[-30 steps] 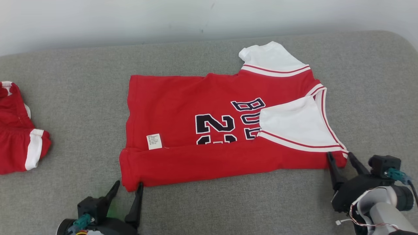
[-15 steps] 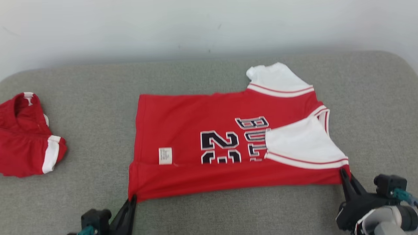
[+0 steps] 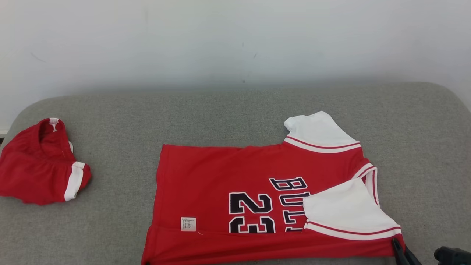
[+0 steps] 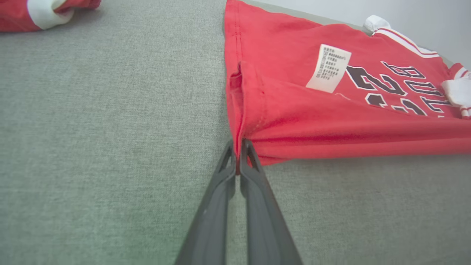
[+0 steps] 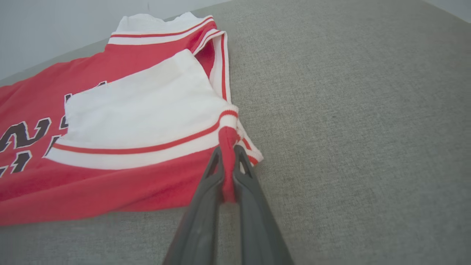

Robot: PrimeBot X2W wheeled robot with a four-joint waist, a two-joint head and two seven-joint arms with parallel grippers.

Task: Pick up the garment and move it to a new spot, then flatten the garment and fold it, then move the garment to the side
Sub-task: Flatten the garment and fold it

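Left gripper (image 4: 238, 147): both dark fingers pressed together on the near hem corner of the red basketball jersey with white sleeves (image 4: 312, 121). Right gripper (image 5: 228, 152): clamped on the near shoulder corner, red fabric pinched between its fingers. Jersey lies spread on the grey woven fabric pad (image 3: 235, 117), hem toward the robot's left, collar toward its right. Near long edge is folded over onto the body. White rectangular care label (image 3: 188, 223) sits just above that fold. Near white sleeve lies across the end of the black "BULLS" print; far sleeve sticks out flat. Crumpled red shorts with white trim (image 3: 40, 173) sit well apart at the left end. Plain white wall (image 3: 235, 36) behind.
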